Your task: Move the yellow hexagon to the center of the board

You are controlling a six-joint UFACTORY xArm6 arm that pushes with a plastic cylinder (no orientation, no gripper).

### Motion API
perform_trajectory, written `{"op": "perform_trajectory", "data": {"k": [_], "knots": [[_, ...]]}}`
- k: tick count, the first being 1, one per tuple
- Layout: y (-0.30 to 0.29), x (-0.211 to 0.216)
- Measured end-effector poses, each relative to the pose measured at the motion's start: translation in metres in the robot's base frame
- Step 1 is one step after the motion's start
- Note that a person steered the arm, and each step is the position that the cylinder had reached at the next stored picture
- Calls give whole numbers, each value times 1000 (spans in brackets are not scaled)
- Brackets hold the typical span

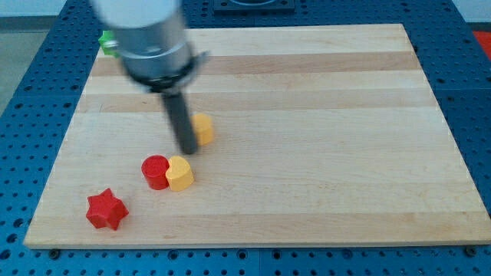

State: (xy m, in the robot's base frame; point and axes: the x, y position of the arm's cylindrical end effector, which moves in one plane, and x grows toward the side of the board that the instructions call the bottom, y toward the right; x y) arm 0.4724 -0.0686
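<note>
My tip [188, 151] sits low on the wooden board [322, 153], in the left half of the view. The rod is blurry. It comes down from a big grey round part of the arm [149, 38] near the view's top left.

I have no hand. There are no fingers to spread or press together, and nothing is held. There is only a straight dark rod.

The yellow hexagon [203, 129] is just to the right of the rod, a bit above my tip. The rod covers its left side. It looks like the rod touches the block, but the blur makes it hard to be sure. The hexagon lies left of the middle of the board.

Below my tip are two more blocks. A red round block [156, 171] and a yellow heart-like block [181, 174] sit side by side and touch each other. My tip is just above them, near the yellow one, with a small gap.

A red star [105, 209] lies near the board's bottom left corner, apart from the others.

A bit of a green block [108, 42] peeks out at the board's top left edge, mostly hidden behind the arm. Its shape cannot be made out.

The board rests on a blue table [31, 54] with rows of little holes.
</note>
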Motion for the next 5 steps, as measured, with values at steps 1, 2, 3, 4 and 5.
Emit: {"op": "perform_trajectory", "data": {"k": [1,2,3,4,5], "knots": [[52,-19],[15,-11],[-42,-5],[-60,-20],[-4,-54]]}}
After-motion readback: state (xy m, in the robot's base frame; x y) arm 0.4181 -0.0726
